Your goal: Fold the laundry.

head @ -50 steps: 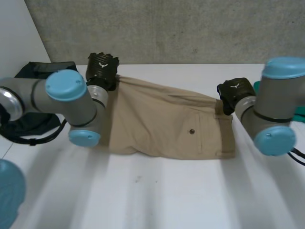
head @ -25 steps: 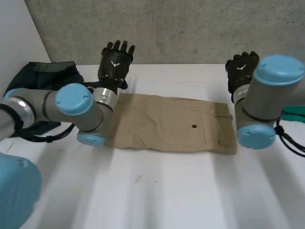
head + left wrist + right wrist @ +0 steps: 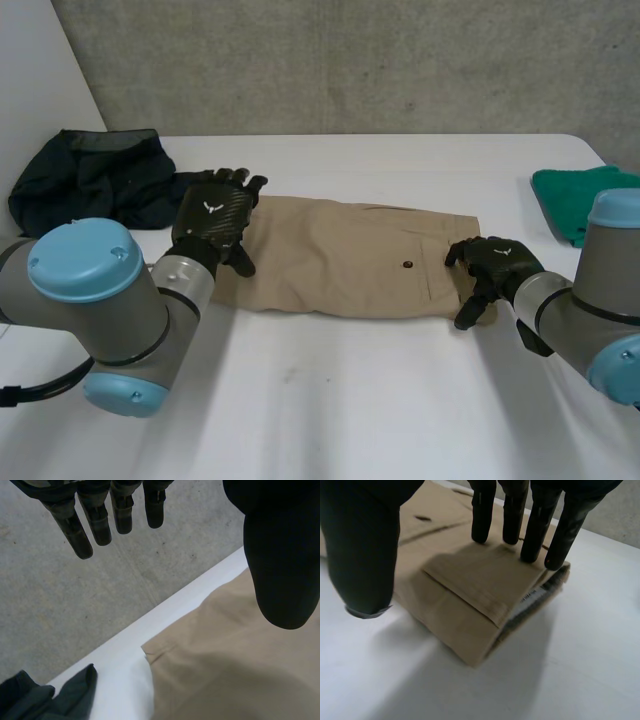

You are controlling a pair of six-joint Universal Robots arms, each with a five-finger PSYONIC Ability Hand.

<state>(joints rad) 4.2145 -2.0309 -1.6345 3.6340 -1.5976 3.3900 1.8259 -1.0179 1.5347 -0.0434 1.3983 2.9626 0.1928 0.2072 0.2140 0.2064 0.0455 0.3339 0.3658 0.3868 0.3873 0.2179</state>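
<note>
Head camera sits high behind and between the arms, facing down and forward across the white table [image 3: 330,400] to a grey floor [image 3: 350,60]. Left wrist camera looks close along the left hand [image 3: 280,570], over the tan shorts [image 3: 240,670] toward that floor; it shares the dark cloth [image 3: 60,697] with the head view. Right wrist camera looks very close past the right hand [image 3: 365,545] at the shorts' waistband end, also in the head view.
</note>
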